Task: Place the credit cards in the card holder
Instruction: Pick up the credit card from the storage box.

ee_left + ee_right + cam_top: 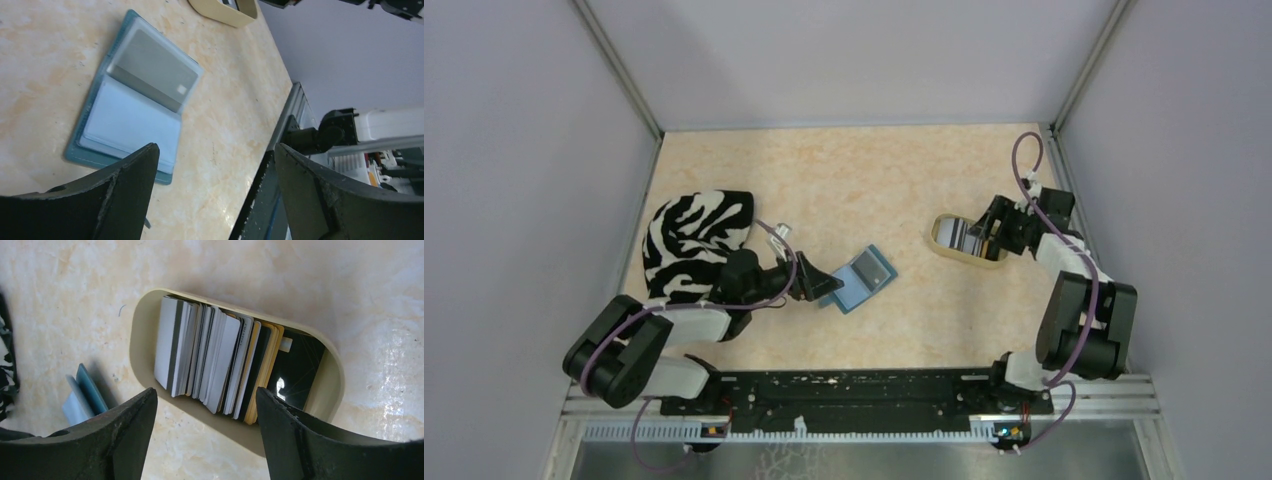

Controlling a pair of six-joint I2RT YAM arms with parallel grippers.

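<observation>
One tip: near the table's [874, 170] right edge the beige tray [136, 340] packs the credit cards [215, 365] on edge, the card holder [860, 278] lies open mid-table, so lower your spread, empty right gripper [205, 440] onto one end card only; the left gripper [215, 190] is spread and empty too.

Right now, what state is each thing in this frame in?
card holder: lying open on the table, one grey card sleeved.
credit cards: stacked on edge in the tray.
tray: holding the whole stack.
left fingers: open, empty, near the holder.
right fingers: open, empty, above the tray.
zebra cloth: crumpled.
</observation>
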